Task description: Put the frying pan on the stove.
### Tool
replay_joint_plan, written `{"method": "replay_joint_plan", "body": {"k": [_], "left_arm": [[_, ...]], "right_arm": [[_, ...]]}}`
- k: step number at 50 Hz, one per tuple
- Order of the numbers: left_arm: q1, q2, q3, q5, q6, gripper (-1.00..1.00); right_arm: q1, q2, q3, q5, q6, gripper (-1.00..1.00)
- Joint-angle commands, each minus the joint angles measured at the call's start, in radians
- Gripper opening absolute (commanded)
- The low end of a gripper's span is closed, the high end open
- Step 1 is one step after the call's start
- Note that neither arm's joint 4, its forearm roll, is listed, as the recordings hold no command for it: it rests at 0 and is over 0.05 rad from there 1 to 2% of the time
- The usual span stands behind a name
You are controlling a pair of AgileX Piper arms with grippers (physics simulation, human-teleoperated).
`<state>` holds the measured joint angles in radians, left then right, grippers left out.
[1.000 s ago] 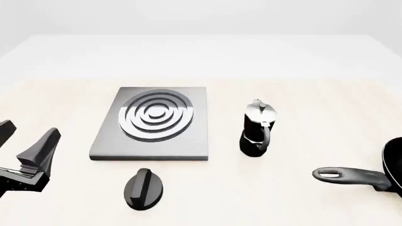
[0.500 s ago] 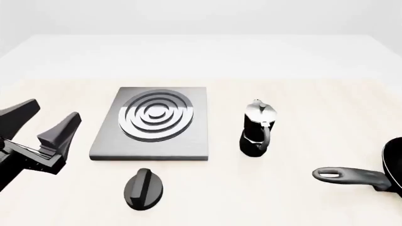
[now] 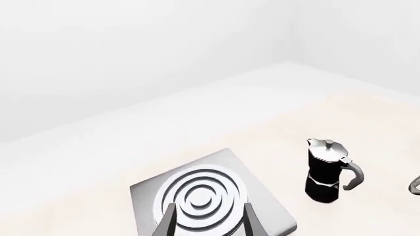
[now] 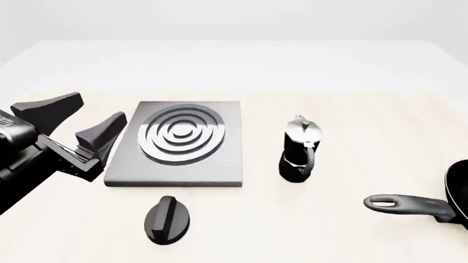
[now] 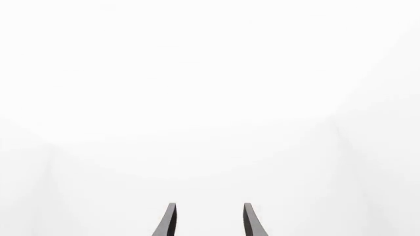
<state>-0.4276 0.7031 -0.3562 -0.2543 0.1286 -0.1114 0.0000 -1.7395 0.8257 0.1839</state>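
Front view: we see the left gripper (image 4: 86, 120) at the left edge, just beside the stove's (image 4: 179, 143) left side, fingers spread, nothing between them. The stove lies flat on the table (image 4: 351, 98), left of centre. The frying pan (image 4: 439, 204) sits at the right edge, mostly cut off by the frame, handle pointing left toward the middle. The moka pot (image 4: 299, 149) stands upright between stove and pan, apart from both; the black knob (image 4: 167, 219) lies near the stove's front edge. Bare tabletop runs between pot and pan handle. Left wrist view: we look past the parted fingertips (image 3: 165, 222) onto the stove (image 3: 208, 196), with the moka pot (image 3: 326, 170) beside it. Right wrist view: the right gripper (image 5: 207, 221) has parted fingers and holds nothing; only white behind.
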Motion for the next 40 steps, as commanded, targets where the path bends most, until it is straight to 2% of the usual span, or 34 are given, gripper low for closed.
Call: {"method": "replay_joint_plan", "body": {"k": [1,10,14,33,40], "left_arm": [[-0.067,0.086,-0.057,-0.018,0.009,1.0],[-0.115,0.139,-0.095,-0.031,0.012,1.0],[-0.148,0.17,-0.135,-0.019,0.028,1.0],[-0.247,0.289,-0.193,-0.052,0.027,1.0],[-0.296,0.332,-0.241,-0.041,0.043,1.0]], "right_arm": [[-0.004,0.0,-0.038,0.016,0.005,1.0],[-0.003,0.0,-0.099,0.043,0.009,1.0],[-0.004,0.0,-0.101,0.041,0.01,1.0],[-0.005,0.0,-0.116,0.049,0.009,1.0],[-0.003,0.0,-0.12,0.052,0.008,1.0]]}}
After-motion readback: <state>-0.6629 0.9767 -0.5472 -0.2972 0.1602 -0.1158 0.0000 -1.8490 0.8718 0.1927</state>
